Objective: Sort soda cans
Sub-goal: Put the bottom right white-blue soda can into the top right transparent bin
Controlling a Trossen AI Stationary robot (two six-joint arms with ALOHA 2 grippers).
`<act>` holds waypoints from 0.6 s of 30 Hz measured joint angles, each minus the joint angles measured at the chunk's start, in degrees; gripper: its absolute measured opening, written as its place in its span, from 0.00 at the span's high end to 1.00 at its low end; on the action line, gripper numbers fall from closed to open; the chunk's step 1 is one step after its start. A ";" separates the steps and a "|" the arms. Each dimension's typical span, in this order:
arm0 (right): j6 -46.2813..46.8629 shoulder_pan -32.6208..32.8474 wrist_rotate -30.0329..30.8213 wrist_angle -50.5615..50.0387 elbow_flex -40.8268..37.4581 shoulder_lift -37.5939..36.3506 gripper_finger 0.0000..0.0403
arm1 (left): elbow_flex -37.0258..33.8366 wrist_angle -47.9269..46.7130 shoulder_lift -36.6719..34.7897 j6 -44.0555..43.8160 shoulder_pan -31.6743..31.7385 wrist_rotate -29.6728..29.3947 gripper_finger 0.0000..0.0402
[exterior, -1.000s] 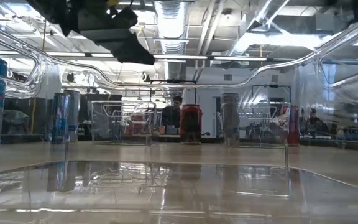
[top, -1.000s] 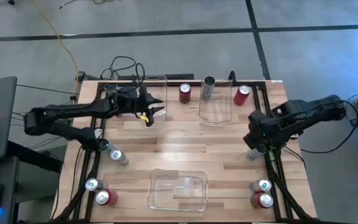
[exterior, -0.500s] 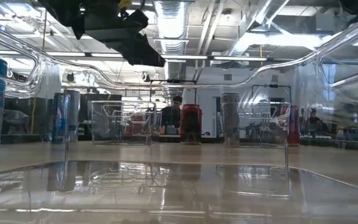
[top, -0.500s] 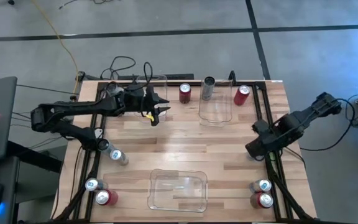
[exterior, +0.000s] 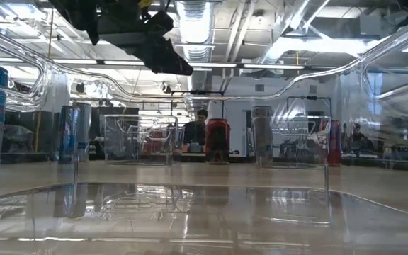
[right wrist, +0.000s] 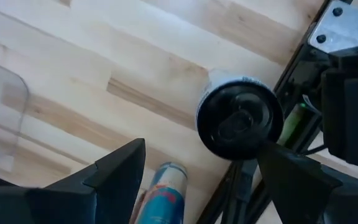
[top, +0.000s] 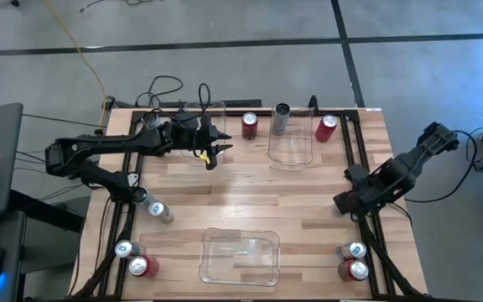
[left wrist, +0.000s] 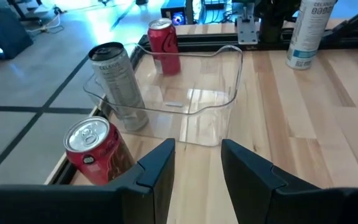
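Note:
My left gripper hovers open over the far left of the table, pointing at a red soda can. Beyond that can a dark grey can stands at the corner of a clear bin, with another red can past the bin. My right gripper hangs open at the table's right edge, pointing down over an upright white can with a dark top. Its fingers stand above the can on either side and touch nothing. A blue-marked can shows beside it.
A second clear bin sits at the near middle and a third at the far left. More cans stand at the near left, left and near right. Black rails run along both sides.
My right arm has swung toward the table's near edge and sunk a little, and its wrist has rolled, so the gripper now hangs over the white can at the right rail. My left gripper has crept a little toward the table's right, toward the red can.

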 joint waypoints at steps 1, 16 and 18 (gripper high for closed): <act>0.24 0.00 0.44 0.04 0.00 -0.05 0.20 | 0.00 0.00 0.00 0.02 0.00 -0.02 0.68; 1.86 -2.51 -0.08 0.00 -8.08 -10.71 0.19 | 2.01 -1.84 -0.07 1.47 0.00 -0.04 0.68; 1.90 -2.51 -0.09 0.02 -8.24 -11.30 0.19 | 2.01 -1.77 -0.07 1.57 0.00 -0.04 0.68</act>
